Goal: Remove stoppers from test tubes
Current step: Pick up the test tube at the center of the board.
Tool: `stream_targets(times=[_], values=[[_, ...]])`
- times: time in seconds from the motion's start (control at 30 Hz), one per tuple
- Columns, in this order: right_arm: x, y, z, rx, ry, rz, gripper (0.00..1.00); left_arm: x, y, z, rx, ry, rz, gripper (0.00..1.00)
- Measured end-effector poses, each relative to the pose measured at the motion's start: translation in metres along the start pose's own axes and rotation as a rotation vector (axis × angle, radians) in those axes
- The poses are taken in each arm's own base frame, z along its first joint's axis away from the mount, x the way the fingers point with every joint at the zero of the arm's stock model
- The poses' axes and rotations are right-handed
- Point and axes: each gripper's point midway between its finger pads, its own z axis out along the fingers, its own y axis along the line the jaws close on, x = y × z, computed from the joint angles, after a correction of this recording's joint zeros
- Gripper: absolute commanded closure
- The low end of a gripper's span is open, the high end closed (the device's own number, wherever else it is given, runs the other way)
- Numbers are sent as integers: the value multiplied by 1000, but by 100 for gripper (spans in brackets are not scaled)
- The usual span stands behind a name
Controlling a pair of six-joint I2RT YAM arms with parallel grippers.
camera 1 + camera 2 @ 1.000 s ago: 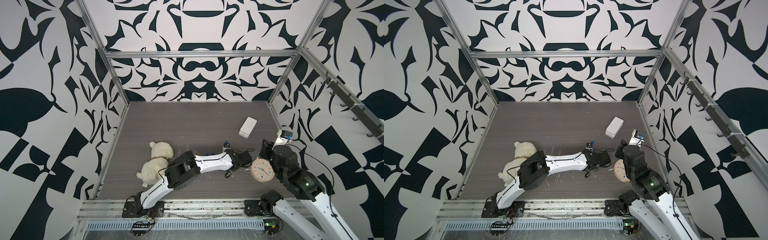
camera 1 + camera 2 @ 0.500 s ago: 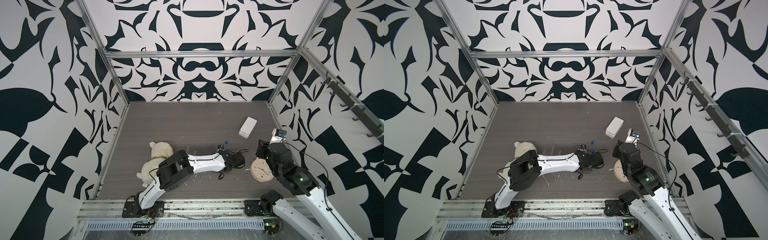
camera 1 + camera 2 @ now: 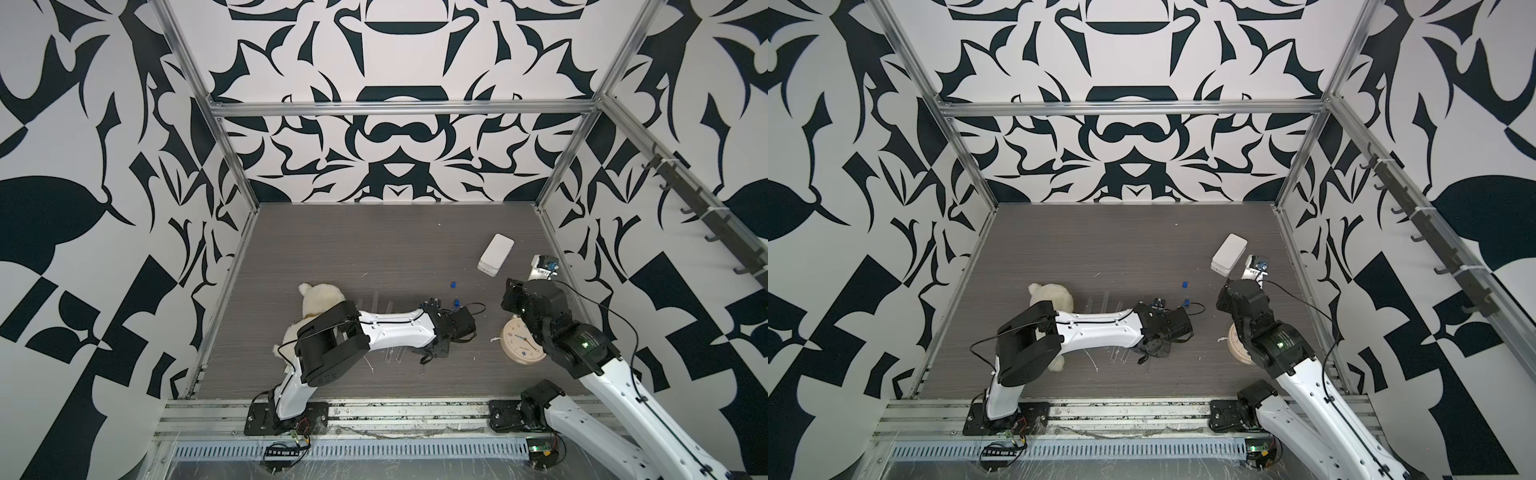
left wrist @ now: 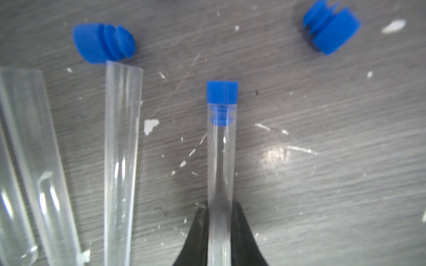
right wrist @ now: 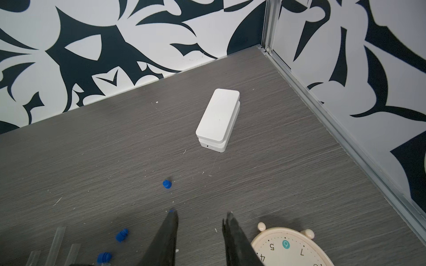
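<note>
Left gripper (image 4: 221, 207): its black fingers (image 4: 198, 230) are pinched tight on a clear test tube (image 4: 221, 161), one on each side, and the tube runs straight out between them. The blue stopper (image 4: 222, 92) is still plugged into the far end, and its ribbed part shows through the plastic. I can't tell if the tube sits on the table (image 4: 322, 161) or just above it. Right beside it lie open tubes (image 4: 122, 149) and two loose stoppers (image 4: 101, 42), one at the nearest tube's mouth. White scraps are all over the grey wood grain.

Right gripper (image 5: 200, 221): its fingers (image 5: 168, 235) are spread with nothing between them, over the table just beside the cream clock (image 5: 290, 248). On its face I can read 4, 5, 7 and a 6 in a teal dot. A white box (image 5: 217, 119) sits further back.

Versus a second ago, in both top views: the left arm reached almost to the clock then. Now it has pulled back toward the plush dog (image 3: 320, 297), with the tube between dog and clock.
</note>
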Motion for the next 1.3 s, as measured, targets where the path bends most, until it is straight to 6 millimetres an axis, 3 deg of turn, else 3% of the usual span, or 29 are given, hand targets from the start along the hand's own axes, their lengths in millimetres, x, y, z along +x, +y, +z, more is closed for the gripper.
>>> stream_targets(times=[0.43,1.3], values=[[0,5,4,-10,2,6,65,20,6,-3,-14,110,71,70],[4,9,5,-38,18,26,65,24,6,-3,-4,130,80,85]])
